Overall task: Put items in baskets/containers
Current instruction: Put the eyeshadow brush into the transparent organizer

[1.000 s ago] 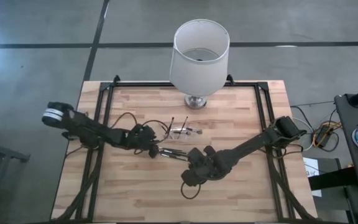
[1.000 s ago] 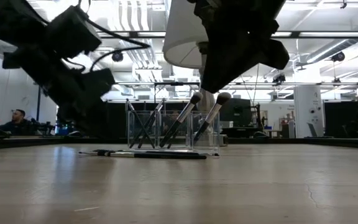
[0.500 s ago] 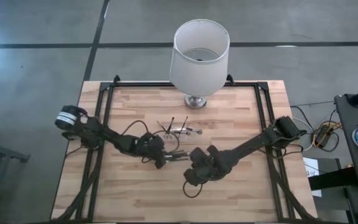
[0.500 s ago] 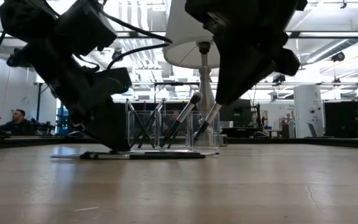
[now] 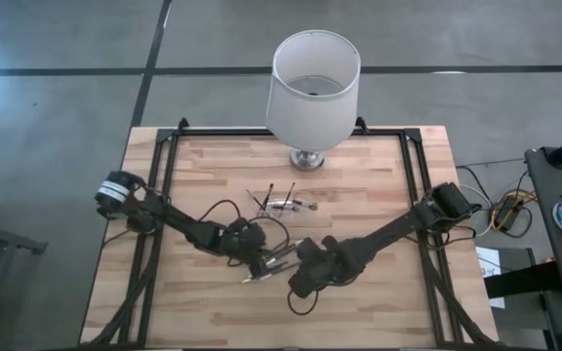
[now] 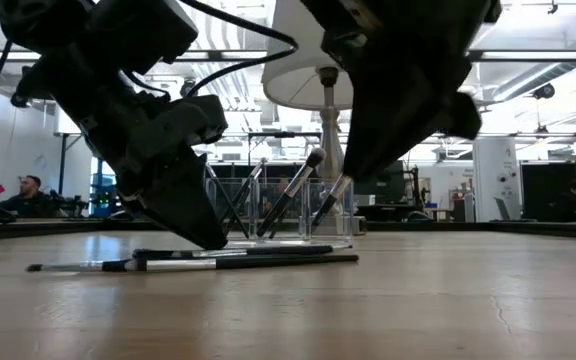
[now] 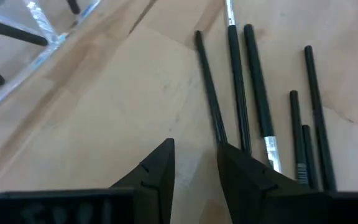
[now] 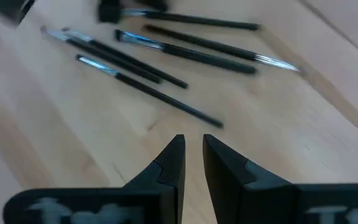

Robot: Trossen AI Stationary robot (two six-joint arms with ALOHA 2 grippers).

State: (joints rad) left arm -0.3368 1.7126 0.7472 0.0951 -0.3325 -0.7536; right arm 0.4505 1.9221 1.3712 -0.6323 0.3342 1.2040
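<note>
Several thin dark sticks (image 5: 273, 261) with pale or metallic ends lie loose on the wood near the table's middle (image 7: 253, 99) (image 8: 166, 56) (image 6: 218, 262). Behind them stands the clear holder (image 5: 286, 206) (image 6: 268, 205) with a few brushes leaning in it. My left gripper (image 5: 258, 265) (image 7: 194, 168) is down at the sticks' left end, open by a narrow gap with nothing between its fingers. My right gripper (image 5: 303, 261) (image 8: 193, 155) hovers above the sticks' right end, its fingers a slit apart and bare. My left gripper comes slanting down from the table's left, and one finger (image 7: 241, 177) lies over the near ends of two or three sticks (image 7: 219, 134). That finger hides the exact place of contact. The sticks lie flat on the wood beside it, none between the fingers.
A large white lampshade on a metal base (image 5: 312, 88) stands at the table's far edge, behind the holder. Black cables (image 5: 213, 210) loop beside my left arm. Bare wood stretches toward the near edge. People sit in the room beyond the table (image 6: 30, 190).
My left gripper has moved toward the near edge and to the right, sinking to the table. The loose sticks have slid with it, away from the holder toward the near edge. They have turned aslant and spread out.
</note>
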